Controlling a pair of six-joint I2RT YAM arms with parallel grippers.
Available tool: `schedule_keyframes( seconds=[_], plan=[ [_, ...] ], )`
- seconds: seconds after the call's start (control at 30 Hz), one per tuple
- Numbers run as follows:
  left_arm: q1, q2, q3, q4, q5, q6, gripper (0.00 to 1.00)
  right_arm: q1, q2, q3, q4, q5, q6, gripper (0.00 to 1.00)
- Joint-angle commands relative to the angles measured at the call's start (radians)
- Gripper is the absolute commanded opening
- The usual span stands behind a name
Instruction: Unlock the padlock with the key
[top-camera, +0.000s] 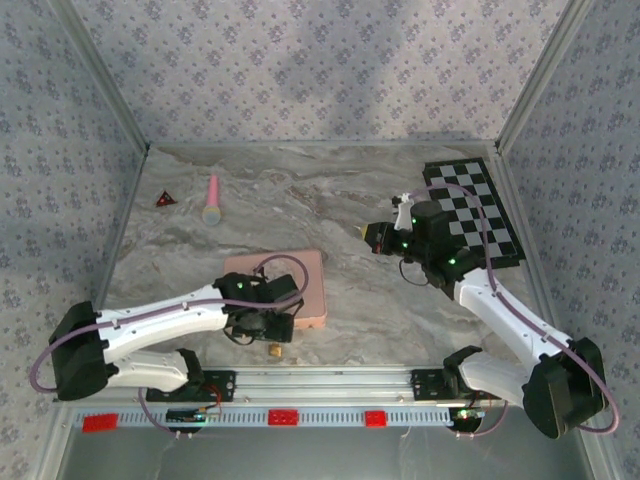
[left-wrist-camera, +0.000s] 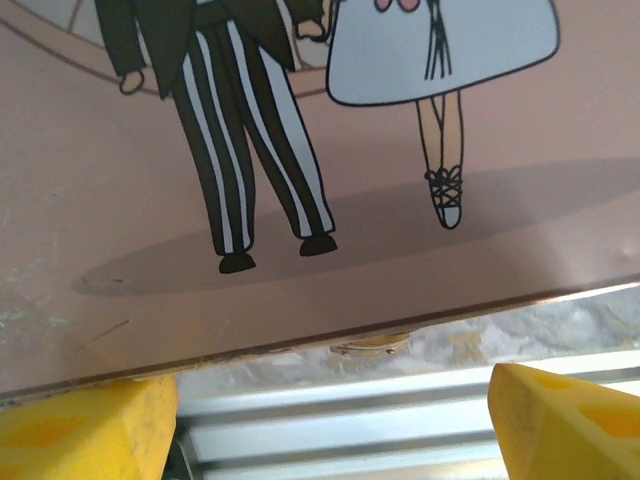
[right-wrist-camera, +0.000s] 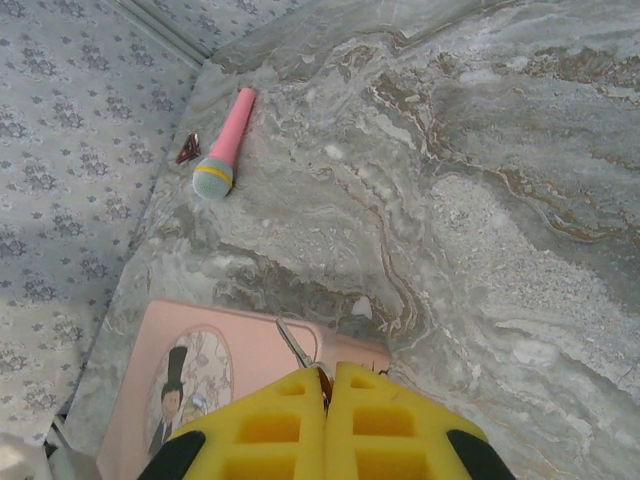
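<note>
The tiny brass padlock (top-camera: 273, 351) lies on the marble table just in front of the pink cartoon tin (top-camera: 290, 285), near the front rail. In the left wrist view only a brass sliver of the padlock (left-wrist-camera: 370, 345) peeks past the tin's edge (left-wrist-camera: 300, 150). My left gripper (top-camera: 270, 322) hovers over the tin's near edge; its yellow fingers (left-wrist-camera: 80, 430) stand wide apart, open and holding nothing. My right gripper (top-camera: 368, 233) is raised over mid-table, right of the tin, and is shut on the slim key (right-wrist-camera: 297, 347), whose blade sticks out past the closed fingertips (right-wrist-camera: 290, 400).
A pink stick with a pale round end (top-camera: 212, 200) and a small dark red object (top-camera: 165, 200) lie at the back left. A black-and-white checkerboard (top-camera: 475, 210) sits at the back right. A metal rail (top-camera: 320, 385) runs along the near edge. Patterned walls enclose the table.
</note>
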Motion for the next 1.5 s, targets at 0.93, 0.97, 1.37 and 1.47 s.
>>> schedule_keyframes(
  seconds=[0.93, 0.97, 1.37, 1.47],
  plan=[
    [0.311, 0.623, 0.486, 0.631, 0.036, 0.608, 0.81, 0.021, -0.028, -0.005, -0.001, 0.054, 0.026, 0.00],
    [0.313, 0.626, 0.497, 0.631, 0.036, 0.606, 0.81, 0.021, -0.038, -0.007, -0.010, 0.064, 0.026, 0.00],
    [0.340, 0.309, 0.103, 0.955, 0.174, 0.600, 0.80, 0.023, -0.067, -0.026, -0.023, 0.077, 0.037, 0.00],
    [0.375, 0.248, -0.025, 1.092, 0.240, 0.594, 0.80, 0.026, -0.056, -0.021, -0.017, 0.067, 0.047, 0.00]
  ],
)
